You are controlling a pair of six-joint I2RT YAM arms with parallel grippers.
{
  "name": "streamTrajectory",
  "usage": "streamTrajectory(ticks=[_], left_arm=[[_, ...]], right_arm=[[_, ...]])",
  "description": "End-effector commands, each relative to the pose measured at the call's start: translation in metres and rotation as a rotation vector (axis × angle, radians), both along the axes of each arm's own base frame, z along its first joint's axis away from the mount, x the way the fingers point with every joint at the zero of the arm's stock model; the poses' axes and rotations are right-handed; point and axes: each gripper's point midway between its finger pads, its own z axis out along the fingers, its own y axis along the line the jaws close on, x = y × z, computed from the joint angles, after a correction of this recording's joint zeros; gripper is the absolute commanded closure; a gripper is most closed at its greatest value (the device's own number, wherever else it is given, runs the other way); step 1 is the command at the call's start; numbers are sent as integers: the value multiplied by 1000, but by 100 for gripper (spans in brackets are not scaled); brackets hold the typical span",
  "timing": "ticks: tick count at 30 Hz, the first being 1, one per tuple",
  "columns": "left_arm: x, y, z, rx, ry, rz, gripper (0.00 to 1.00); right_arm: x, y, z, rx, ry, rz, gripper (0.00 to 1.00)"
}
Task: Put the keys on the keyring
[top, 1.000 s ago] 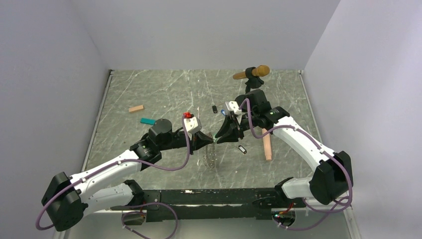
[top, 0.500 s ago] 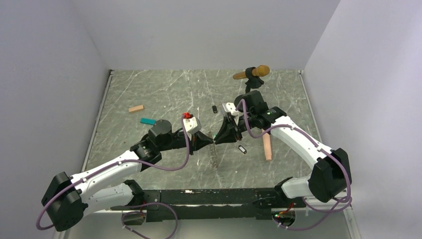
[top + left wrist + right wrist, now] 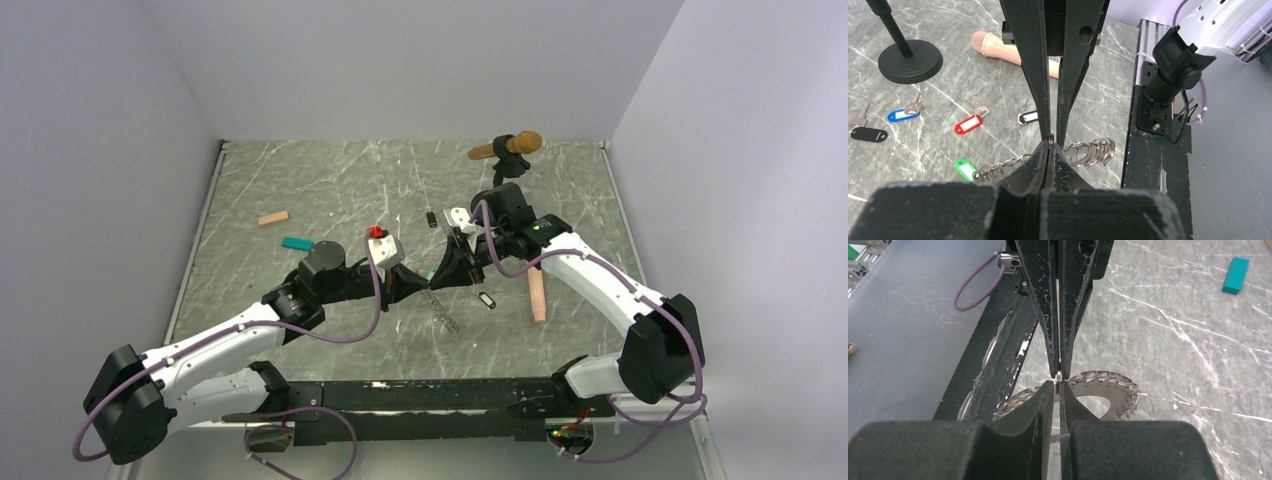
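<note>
Grey marbled table (image 3: 330,180): tan block (image 3: 273,218) and teal block (image 3: 296,243) on the left side, apart from each other. Round black mic-stand base (image 3: 910,61) stands far right, with a pinkish microphone (image 3: 537,295) lying flat near it. Loose on the table: black-tagged key (image 3: 868,134), blue-tagged key (image 3: 900,115), red-tagged key (image 3: 968,124), white-labelled key (image 3: 1028,117).

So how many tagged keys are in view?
5, left wrist view: black tag far left, blue tag beside it, red tag mid-table, black-framed tag further right, green tag beside the keyring. More may be hidden.
</note>
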Motion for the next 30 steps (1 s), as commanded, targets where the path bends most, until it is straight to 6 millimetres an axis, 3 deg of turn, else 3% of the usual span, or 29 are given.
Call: streamTrajectory(ticks=[1,6,15,21,27,30], left_arm=[[2,-1,24,-76,-52,15,100],[3,0,22,-72,-49,21,100],[4,3,16,-61,-23,45,98],[7,15,13,-42,-15,92,66],[7,26,8,11,-37,113,55],[6,25,3,54,-28,93,42]], right_arm=[[0,4,7,18,-16,15,86],[-1,5,9,19,-13,23,100],[-3,4,10,6,-20,32,100],[0,3,10,-21,-25,14,100],[6,3,5,-70,-46,-7,100],[8,2,4,-91,-56,-11,100]])
